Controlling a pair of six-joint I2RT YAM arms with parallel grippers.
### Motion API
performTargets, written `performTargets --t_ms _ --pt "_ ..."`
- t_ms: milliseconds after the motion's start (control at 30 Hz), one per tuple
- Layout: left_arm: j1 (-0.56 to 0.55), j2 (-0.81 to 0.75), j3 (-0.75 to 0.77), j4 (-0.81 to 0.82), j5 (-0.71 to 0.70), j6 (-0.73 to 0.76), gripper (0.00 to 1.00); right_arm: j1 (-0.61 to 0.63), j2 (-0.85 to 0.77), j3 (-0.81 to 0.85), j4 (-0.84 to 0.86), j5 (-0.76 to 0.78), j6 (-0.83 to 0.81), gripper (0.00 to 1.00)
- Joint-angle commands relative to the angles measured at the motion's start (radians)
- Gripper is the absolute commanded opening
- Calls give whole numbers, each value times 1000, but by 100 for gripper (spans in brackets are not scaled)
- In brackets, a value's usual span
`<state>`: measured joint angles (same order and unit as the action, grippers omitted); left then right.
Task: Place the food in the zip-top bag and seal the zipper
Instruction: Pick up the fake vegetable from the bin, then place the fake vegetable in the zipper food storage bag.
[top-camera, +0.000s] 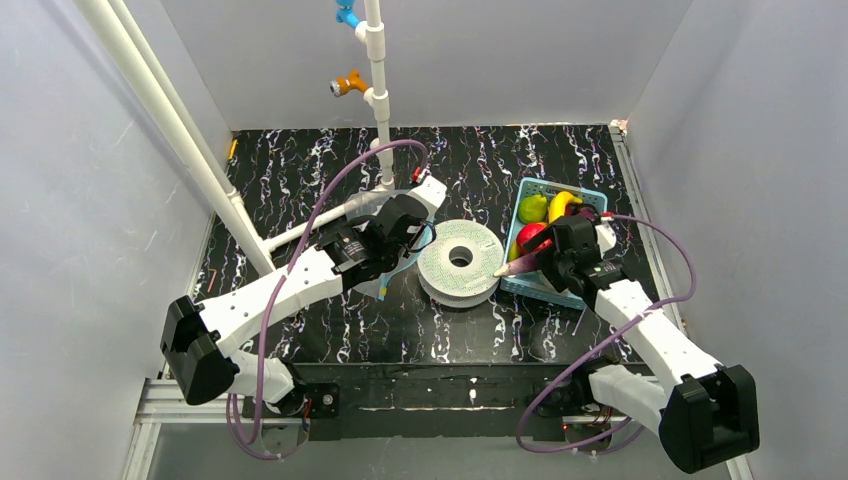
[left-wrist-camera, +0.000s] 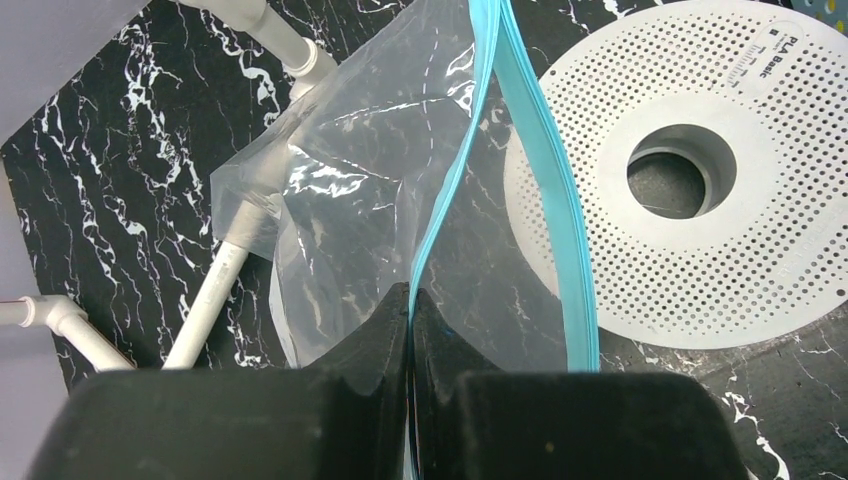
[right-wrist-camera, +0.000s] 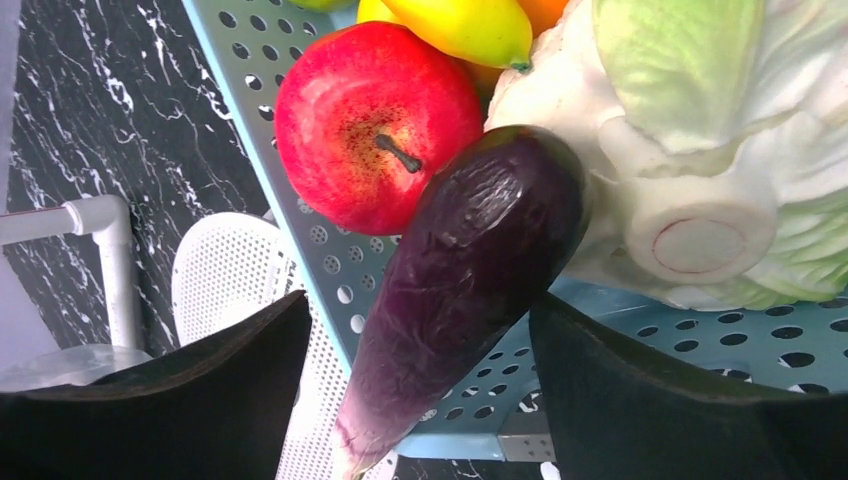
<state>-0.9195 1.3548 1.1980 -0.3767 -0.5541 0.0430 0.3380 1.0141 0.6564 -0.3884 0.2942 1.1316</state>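
At the far left, the white pipe frame (top-camera: 310, 224) lies on the black marbled desk (top-camera: 480, 150). Just beside it is your left pincer (left-wrist-camera: 410, 300), and it is clenched. Its two black fingers (left-wrist-camera: 350, 350) press together on the zipper (left-wrist-camera: 440, 225), the teal-blue strip of the zip-top bag (left-wrist-camera: 350, 200).

The clear, crinkled bag spreads away from the pincer, over the pipe and the desk. The strip divides into two lines: one goes into the pincer, and the other runs beside it, over the rim of the white perforated spool (left-wrist-camera: 690, 170). From above, most of the bag is hidden under the left arm.

The spool lies flat in the middle of the desk, between the two pincers. To its right, just beside it, stands the light-blue mesh basket (top-camera: 590, 192), and all the food is inside it:
- the red apple (right-wrist-camera: 375, 125)
- the yellow banana (right-wrist-camera: 460, 25)
- the green pear (top-camera: 533, 208)
- a pale cabbage (right-wrist-camera: 700, 150)
- the long purple eggplant (right-wrist-camera: 470, 270)

The eggplant leans against the apple and the cabbage. Its thin end reaches over the basket's edge, toward the spool.

Your right pincer (right-wrist-camera: 415, 300) is released, with one finger on each side of the eggplant. One finger (right-wrist-camera: 200, 390) is clearly apart from the eggplant. The other is very near its skin, and you cannot tell if it touches.
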Motion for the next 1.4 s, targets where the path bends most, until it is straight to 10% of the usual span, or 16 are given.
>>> performTargets --t_ms 0,433,900,1367 --pt "-1 -24 42 -17 18 -20 0 -9 2 -20 60 2 42 74" --pt "-1 -19 55 -32 67 -67 0 -9 -62 54 42 -54 -46 16" --pt "-1 -52 49 -28 62 -126 0 400 -28 202 509 -20 -427 6" --pt "-1 -149 -32 66 82 -187 0 748 121 228 962 471 -810 7"
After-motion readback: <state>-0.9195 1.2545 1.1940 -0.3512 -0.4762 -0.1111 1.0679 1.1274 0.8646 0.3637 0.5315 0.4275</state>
